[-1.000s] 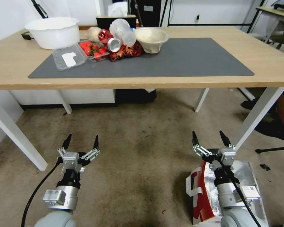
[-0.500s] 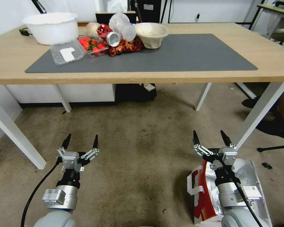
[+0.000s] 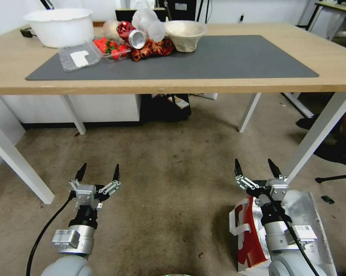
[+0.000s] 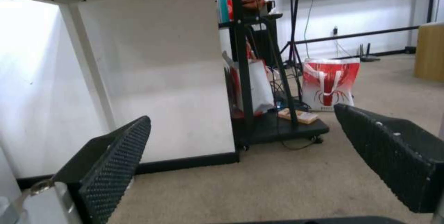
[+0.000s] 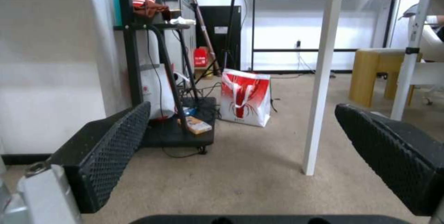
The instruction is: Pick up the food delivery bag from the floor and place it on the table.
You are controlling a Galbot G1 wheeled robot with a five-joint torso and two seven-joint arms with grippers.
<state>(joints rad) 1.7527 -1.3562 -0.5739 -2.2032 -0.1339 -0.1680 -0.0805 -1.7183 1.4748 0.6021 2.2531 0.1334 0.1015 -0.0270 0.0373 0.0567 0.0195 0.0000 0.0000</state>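
The food delivery bag (image 3: 246, 239) lies on the floor (image 3: 173, 184) at the lower right, its red side, white strap handles and silver foil lining showing. My right arm hangs over it, partly hiding it. The right gripper (image 3: 254, 168) is open, just past the bag's far end and above the carpet, holding nothing. The left gripper (image 3: 100, 170) is open too, over bare carpet to the left. The table (image 3: 180, 87) with its dark grey mat (image 3: 226, 57) stands ahead. Both wrist views look under the table between open fingers, the left gripper (image 4: 240, 120) and the right gripper (image 5: 241, 109).
A white basin (image 3: 60, 27), a strawberry box (image 3: 109, 48), cans and a pale bowl (image 3: 184, 34) crowd the mat's far left. White table legs (image 3: 21, 168) (image 3: 318, 130) flank the carpet. A black cart (image 5: 178, 130) and a red-white bag (image 5: 245, 97) stand beyond the table.
The whole head view has shifted, with the table now higher in the picture, so the camera moved. Both grippers stay open in the same pose and the bag lies where it was.
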